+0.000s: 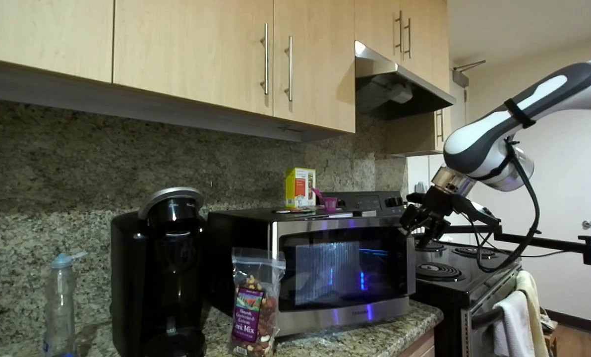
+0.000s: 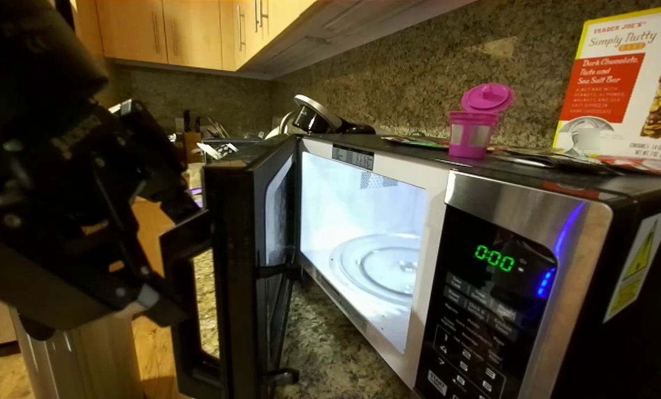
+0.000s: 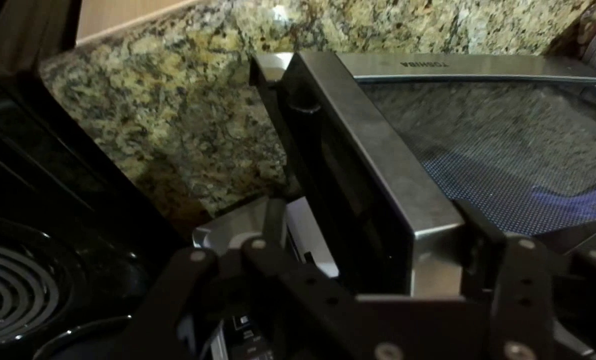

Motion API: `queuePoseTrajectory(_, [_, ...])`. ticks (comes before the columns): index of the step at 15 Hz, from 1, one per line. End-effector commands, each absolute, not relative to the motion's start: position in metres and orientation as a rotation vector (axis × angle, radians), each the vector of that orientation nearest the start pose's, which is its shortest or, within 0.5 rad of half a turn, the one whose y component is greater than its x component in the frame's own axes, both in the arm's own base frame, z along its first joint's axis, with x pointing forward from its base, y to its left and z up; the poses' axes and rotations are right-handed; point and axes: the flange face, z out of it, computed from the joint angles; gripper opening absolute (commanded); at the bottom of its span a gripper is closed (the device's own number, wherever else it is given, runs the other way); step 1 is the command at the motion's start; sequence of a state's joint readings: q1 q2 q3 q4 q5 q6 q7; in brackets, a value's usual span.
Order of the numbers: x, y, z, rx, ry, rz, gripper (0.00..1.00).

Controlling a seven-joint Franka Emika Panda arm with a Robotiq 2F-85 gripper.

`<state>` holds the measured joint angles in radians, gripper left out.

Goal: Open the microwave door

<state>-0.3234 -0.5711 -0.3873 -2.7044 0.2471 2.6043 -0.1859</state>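
Note:
The microwave door, a silver-framed dark glass panel [image 1: 345, 267], stands swung open from the microwave. Its inner edge [image 2: 232, 266] shows in an exterior view, with the lit interior and turntable [image 2: 380, 266] behind it. In the wrist view the door's silver bar handle [image 3: 378, 140] runs between my fingers. My gripper [image 3: 373, 215] is open. One finger is against or very near the outer side of the handle. The other is on the inner side of the door, apart from it. The gripper also shows at the door's free edge in both exterior views [image 1: 418, 232] [image 2: 183, 260].
A black coffee maker [image 1: 161, 277] and a trail mix bag [image 1: 253, 312] stand by the microwave. A pink cup [image 2: 469, 133] and a bar box [image 2: 613, 83] sit on top. The stove [image 1: 439, 270] adjoins the counter, and wooden cabinets [image 1: 196, 49] hang above.

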Motion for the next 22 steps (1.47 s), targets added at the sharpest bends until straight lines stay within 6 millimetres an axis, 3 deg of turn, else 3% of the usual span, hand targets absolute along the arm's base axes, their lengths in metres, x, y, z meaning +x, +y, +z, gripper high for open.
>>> queuePoseTrajectory(1, [0.281,-0.270,0.438,-2.642,1.248,-0.740,1.00])
queuePoseTrajectory(3, [0.282,-0.263,0.440,-2.658,1.335,-0.724,1.00])
queuePoseTrajectory(6, [0.281,-0.250,0.462,-2.768,1.270,-0.664,1.00])
queuePoseTrajectory(9, [0.262,-0.225,0.488,-2.854,1.130,-0.629,1.00])
queuePoseTrajectory(11, [0.245,-0.216,0.521,-2.831,1.072,-0.674,1.00])
queuePoseTrajectory(14, [0.219,-0.221,0.583,-2.785,0.993,-0.749,1.00])
queuePoseTrajectory(16, [0.208,-0.224,0.616,-2.821,0.961,-0.666,1.00])
queuePoseTrajectory(17, [0.209,-0.219,0.595,-2.778,1.016,-0.724,1.00])
queuePoseTrajectory(18, [0.202,-0.220,0.608,-2.772,1.011,-0.739,1.00])
queuePoseTrajectory(19, [0.200,-0.220,0.608,-2.767,1.012,-0.746,1.00])
queuePoseTrajectory(22, [0.204,-0.220,0.597,-2.770,1.011,-0.716,1.00])
